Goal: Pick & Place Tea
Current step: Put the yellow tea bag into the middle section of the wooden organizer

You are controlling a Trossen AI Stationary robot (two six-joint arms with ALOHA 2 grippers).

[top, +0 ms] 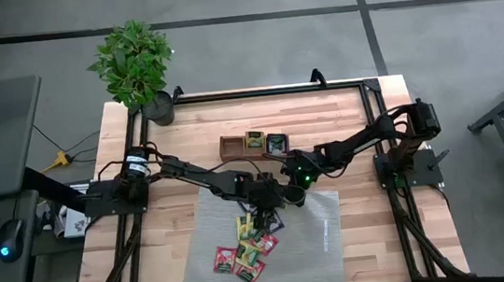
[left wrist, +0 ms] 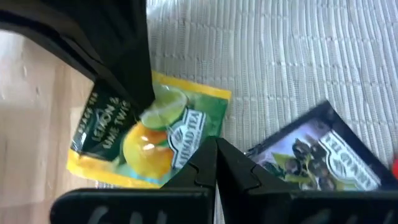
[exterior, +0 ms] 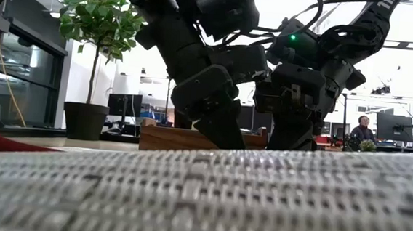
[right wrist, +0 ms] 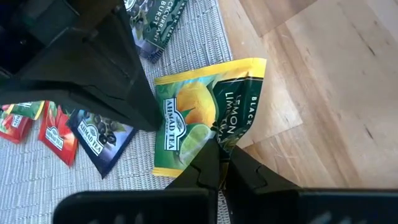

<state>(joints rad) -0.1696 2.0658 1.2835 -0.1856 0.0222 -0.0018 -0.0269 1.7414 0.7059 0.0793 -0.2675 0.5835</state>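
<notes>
Wooden table under me, a grey woven mat across its lower middle in the high view, a potted plant at the upper left corner and the brown tray just above centre. My two grippers meet at the centre of that frame, over the mat's top edge. In the left wrist view my left gripper is shut and empty just beside the lower edge of a yellow-and-green lemon-lime sachet, and in the right wrist view my right gripper is pinched tight on that same sachet's opposite edge, so only my right gripper has it. A dark blackcurrant sachet lies on the mat just beside it, with red sachets near that; the rest of the tea pile sits lower on the mat.
</notes>
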